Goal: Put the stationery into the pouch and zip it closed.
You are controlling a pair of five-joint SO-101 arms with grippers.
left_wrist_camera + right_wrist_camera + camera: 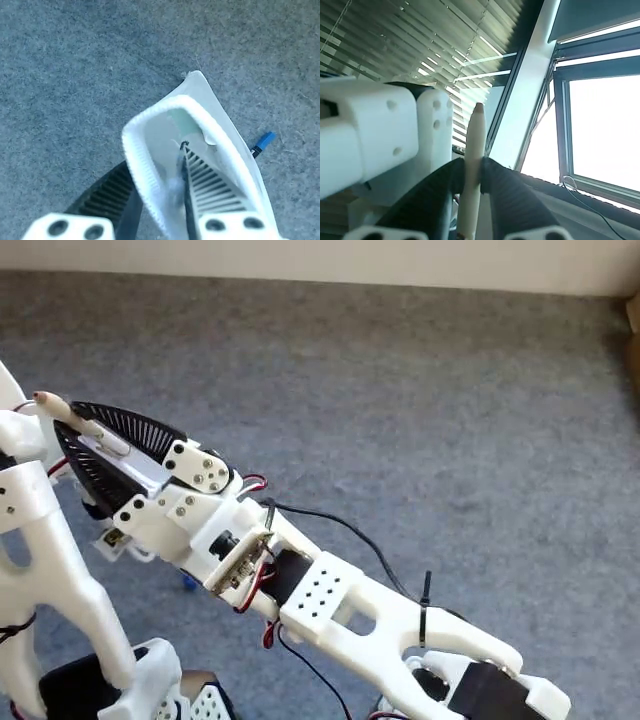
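Right gripper (88,435): clamped on a pen (58,410), long axis running out past its fingertips up toward the blinds, while the left gripper (155,165) pinches the white pouch (205,100) by its open rim.

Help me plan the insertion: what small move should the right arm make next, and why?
Probably tip the right gripper so its pen points down toward the pouch mouth: the pen aims up at the blinds, while the left gripper holds the pouch's open edge.
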